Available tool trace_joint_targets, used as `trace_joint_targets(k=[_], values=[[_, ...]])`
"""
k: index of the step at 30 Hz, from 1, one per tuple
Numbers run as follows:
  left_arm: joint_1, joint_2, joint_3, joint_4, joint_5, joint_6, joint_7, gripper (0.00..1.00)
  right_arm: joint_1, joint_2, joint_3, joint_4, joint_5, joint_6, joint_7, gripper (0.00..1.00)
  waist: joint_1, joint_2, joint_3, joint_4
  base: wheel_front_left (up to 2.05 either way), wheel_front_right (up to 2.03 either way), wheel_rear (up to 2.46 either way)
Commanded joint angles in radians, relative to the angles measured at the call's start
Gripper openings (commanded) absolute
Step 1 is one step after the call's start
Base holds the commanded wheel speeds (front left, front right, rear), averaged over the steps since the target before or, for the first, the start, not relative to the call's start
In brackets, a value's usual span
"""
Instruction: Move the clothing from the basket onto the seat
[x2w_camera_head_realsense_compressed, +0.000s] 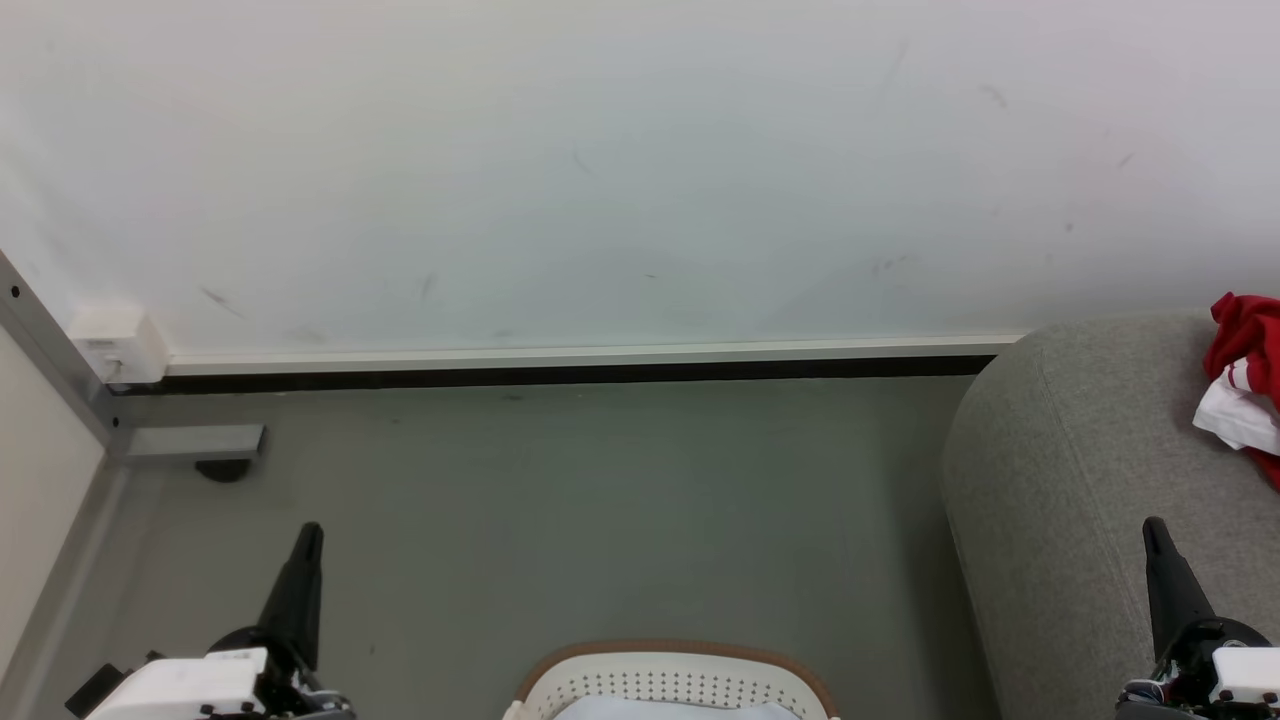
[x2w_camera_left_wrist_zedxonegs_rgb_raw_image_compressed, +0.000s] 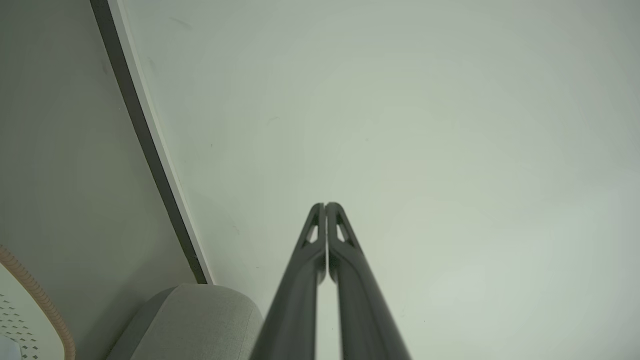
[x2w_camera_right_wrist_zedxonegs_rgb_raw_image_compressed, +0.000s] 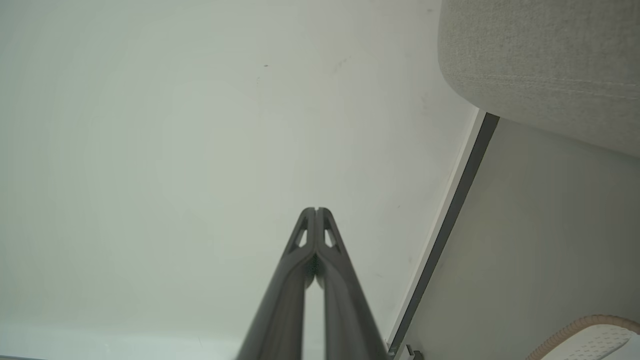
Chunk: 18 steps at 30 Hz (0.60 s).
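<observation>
Basket (x2w_camera_head_realsense_compressed: 670, 685) low between left jaws and right jaws, about equally near; inside mostly cut off, contents unclear. Red clothing (x2w_camera_head_realsense_compressed: 1245, 370) on seat (x2w_camera_head_realsense_compressed: 1060, 480), ahead-right of right jaws. Both jaws closed tight, empty.

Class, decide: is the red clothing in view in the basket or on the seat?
On the seat: the clothing lies crumpled on its grey top, away from the basket.

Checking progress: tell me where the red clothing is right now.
In the head view, the clothing lies bunched on the grey seat at the picture's far right edge, beyond the right claw.
</observation>
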<state>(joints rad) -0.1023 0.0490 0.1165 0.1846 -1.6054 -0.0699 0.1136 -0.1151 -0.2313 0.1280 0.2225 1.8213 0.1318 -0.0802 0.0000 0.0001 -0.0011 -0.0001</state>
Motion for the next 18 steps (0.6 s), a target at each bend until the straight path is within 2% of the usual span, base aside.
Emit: trace_joint_targets(k=[1, 18], values=[[-0.008, 0.002, 0.002, -0.004, -0.012, -0.005, 0.004, 0.0, -0.006, -0.011, 0.003, -0.005, 0.009, -0.002, -0.003, 0.0, 0.0, -0.0001, 0.0, 0.0, 0.0, 0.0, 0.0], [-0.008, 0.002, 0.002, -0.004, -0.012, -0.005, 0.003, 0.0, -0.006, -0.019, 0.015, -0.009, 0.021, -0.002, -0.015, 0.0, 0.0, -0.0001, 0.0, 0.0, 0.0, 0.0, 0.0]])
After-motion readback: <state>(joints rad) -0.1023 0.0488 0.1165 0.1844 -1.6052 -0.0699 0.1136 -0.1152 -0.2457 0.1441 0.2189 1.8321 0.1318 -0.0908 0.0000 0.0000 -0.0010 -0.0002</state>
